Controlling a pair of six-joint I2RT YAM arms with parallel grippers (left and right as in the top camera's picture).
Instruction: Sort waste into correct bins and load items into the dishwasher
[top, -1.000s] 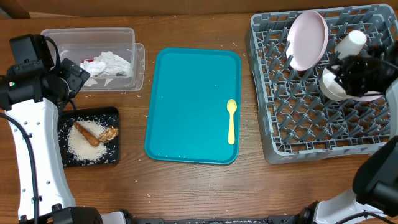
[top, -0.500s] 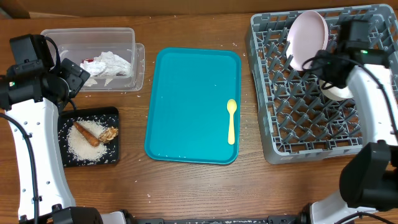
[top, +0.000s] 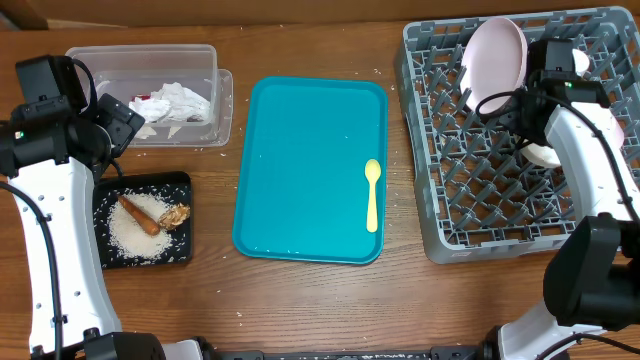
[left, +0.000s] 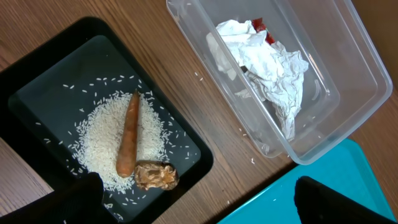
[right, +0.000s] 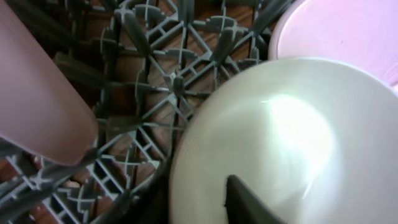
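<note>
In the dish rack (top: 470, 200), my right gripper (top: 532, 130) is closing on the rim of the whitish bowl (top: 545, 155). The right wrist view shows one finger inside the bowl (right: 280, 137) and one outside (right: 196, 202). The pink plate (top: 495, 62) stands on edge beside it, with the white cup (top: 578, 62) and a pink bowl (right: 348, 31) near. The yellow spoon (top: 372, 195) lies on the teal tray. My left gripper (left: 199, 211) is open and empty. The clear tub (top: 140, 55) holds the napkin (left: 267, 62) and red wrapper (left: 259, 25). The black tray (top: 180, 182) holds the carrot stick (left: 129, 143), brown chunk (left: 155, 176) and rice (left: 99, 140).
The teal tray (top: 300, 170) lies mid-table between the bins and the rack. The left gripper (top: 115, 125) hovers between the tub and the black tray. A few loose rice grains lie on the wood near the tub.
My right arm has turned its gripper and lowered it a little over the whitish bowl, which shifted only slightly. The left arm has not moved.
</note>
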